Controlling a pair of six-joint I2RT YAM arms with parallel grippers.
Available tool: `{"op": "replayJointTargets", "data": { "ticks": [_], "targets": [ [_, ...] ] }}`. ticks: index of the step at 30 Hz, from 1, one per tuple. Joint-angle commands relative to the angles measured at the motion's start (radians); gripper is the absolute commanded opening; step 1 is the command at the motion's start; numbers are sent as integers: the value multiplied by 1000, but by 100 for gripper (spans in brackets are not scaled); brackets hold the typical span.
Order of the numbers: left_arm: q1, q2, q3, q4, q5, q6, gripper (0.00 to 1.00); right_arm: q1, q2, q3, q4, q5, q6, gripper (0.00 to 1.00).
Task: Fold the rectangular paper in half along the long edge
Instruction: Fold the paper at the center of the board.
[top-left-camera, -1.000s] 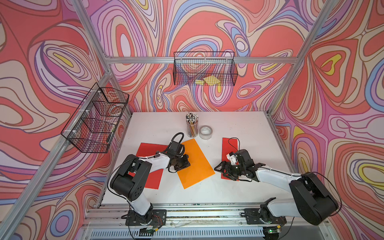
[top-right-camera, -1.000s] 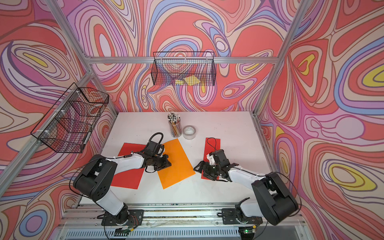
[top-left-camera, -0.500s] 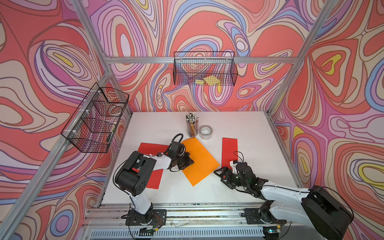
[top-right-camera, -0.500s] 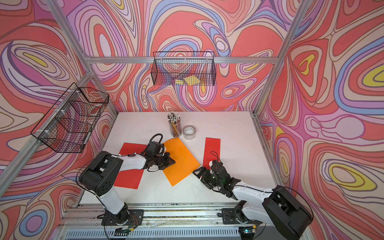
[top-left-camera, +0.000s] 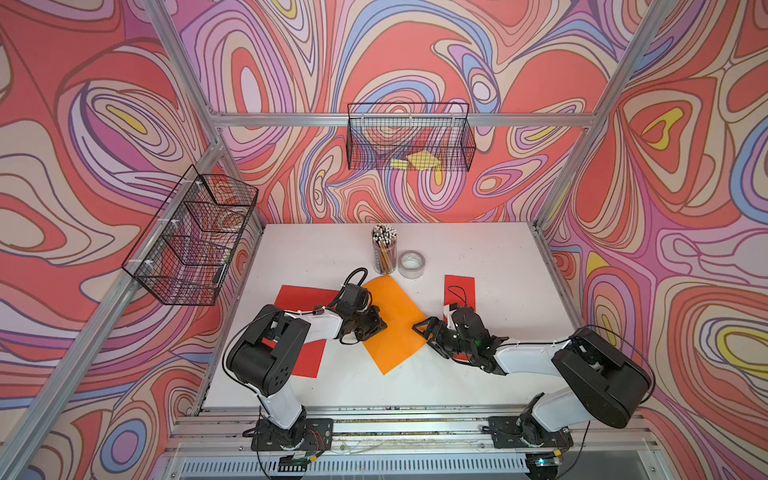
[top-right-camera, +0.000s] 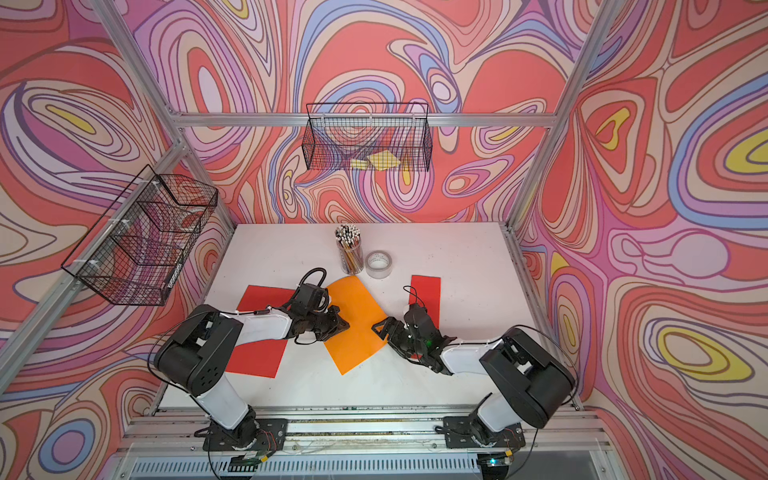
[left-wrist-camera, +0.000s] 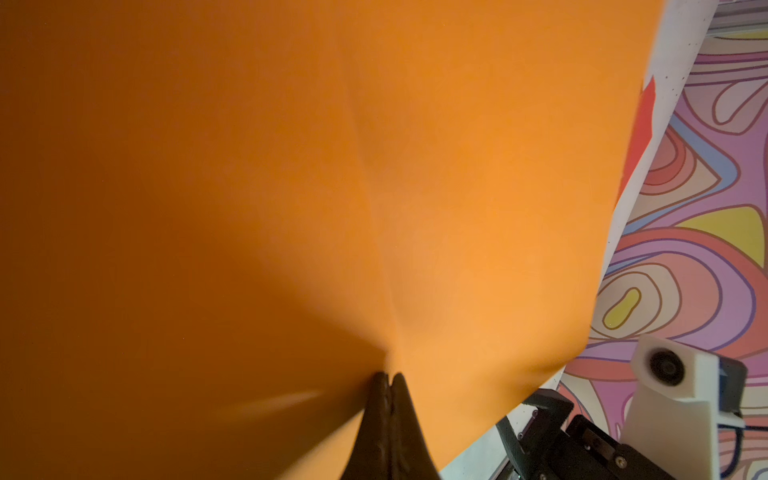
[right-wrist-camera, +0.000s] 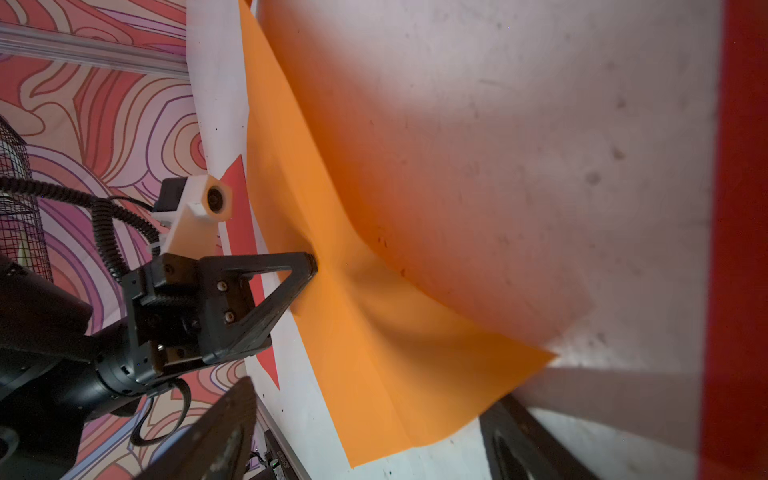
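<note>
An orange paper (top-left-camera: 397, 311) (top-right-camera: 361, 311) lies slanted on the white table (top-left-camera: 498, 257). My left gripper (top-left-camera: 380, 324) (top-right-camera: 343, 323) is at its left long edge. In the left wrist view its tips (left-wrist-camera: 388, 378) are shut on the sheet (left-wrist-camera: 457, 166), and a pucker runs away from them. My right gripper (top-left-camera: 428, 334) (top-right-camera: 384, 334) stands open at the sheet's right corner. In the right wrist view that slightly curled corner (right-wrist-camera: 415, 395) lies between the spread fingers (right-wrist-camera: 232, 428), and the left gripper's fingers (right-wrist-camera: 291, 270) show beyond it.
A red sheet (top-left-camera: 299, 297) lies partly under the left arm. A narrow red strip (top-left-camera: 459, 286) lies behind the right gripper. A pencil cup (top-left-camera: 384, 253) and a tape roll (top-left-camera: 411, 264) stand just behind the orange paper. Wire baskets (top-left-camera: 409, 137) (top-left-camera: 191, 237) hang on the walls.
The right arm drew back toward the table's front, then returned to the orange sheet's right corner, still open. The sheet swung right with the left gripper.
</note>
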Motion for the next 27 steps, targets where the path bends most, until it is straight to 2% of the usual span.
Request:
{"op": "replayJointTargets", "data": {
  "ticks": [1, 4, 11, 16, 21, 27],
  "targets": [
    [-8, 18, -36, -137, -52, 14, 0, 5, -4, 8, -32, 26, -44, 85],
    [-8, 23, -34, -136, -45, 20, 0, 3, -39, 6, -42, 32, -79, 85],
    [-8, 22, -45, -141, -41, 29, 0, -35, -133, 113, -246, 47, -249, 86],
    [-8, 25, -48, -135, -36, 29, 0, -54, -30, 218, -227, -93, -327, 85],
    [-7, 10, -55, -141, -40, 31, 0, -53, 113, 318, -223, -203, -342, 84],
    [-7, -10, -60, -165, -49, 44, 0, -76, 127, 344, -291, -185, -375, 84]
  ]
}}
